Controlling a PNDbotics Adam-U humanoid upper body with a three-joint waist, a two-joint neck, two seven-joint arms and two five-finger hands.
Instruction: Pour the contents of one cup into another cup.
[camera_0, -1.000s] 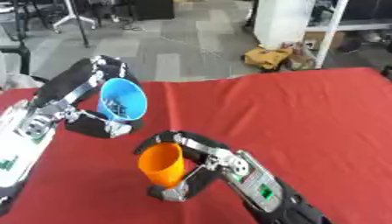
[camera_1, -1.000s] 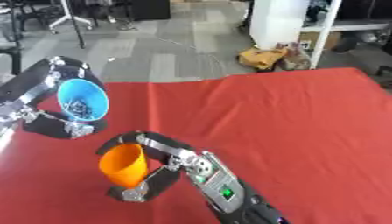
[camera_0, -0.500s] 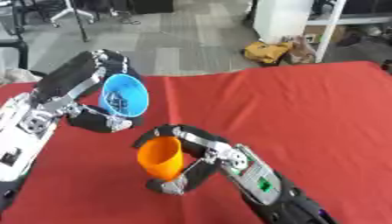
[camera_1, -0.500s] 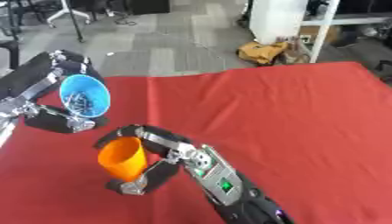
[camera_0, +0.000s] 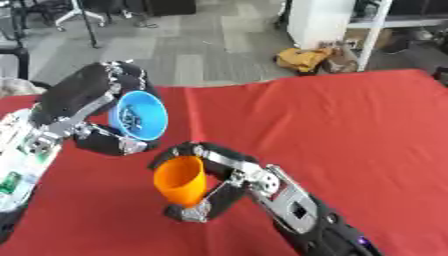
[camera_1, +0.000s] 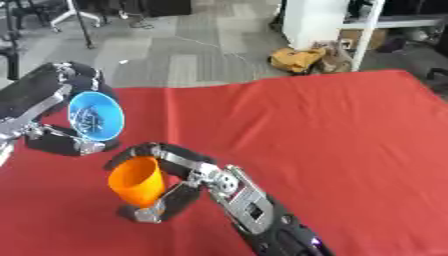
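Observation:
My left hand (camera_0: 87, 107) is shut on a blue cup (camera_0: 140, 121), held tipped to the right with its mouth still facing up; small dark bits show inside it. Just below and to the right, my right hand (camera_0: 223, 185) is shut on an orange cup (camera_0: 181, 181), upright and slightly tilted, its open mouth under the blue cup's lip. Both cups are lifted above the red table (camera_0: 350, 130). The orange cup's inside is partly visible to me.
The red cloth covers the whole table, with bare room to the right. Beyond its far edge lies grey floor with a white pillar (camera_0: 317, 22), a yellow-brown bundle (camera_0: 306, 58) and chair legs (camera_0: 83, 15).
The blue cup has tipped further over and come closer above the orange cup. The whole picture has shifted slightly, so the camera has moved too.

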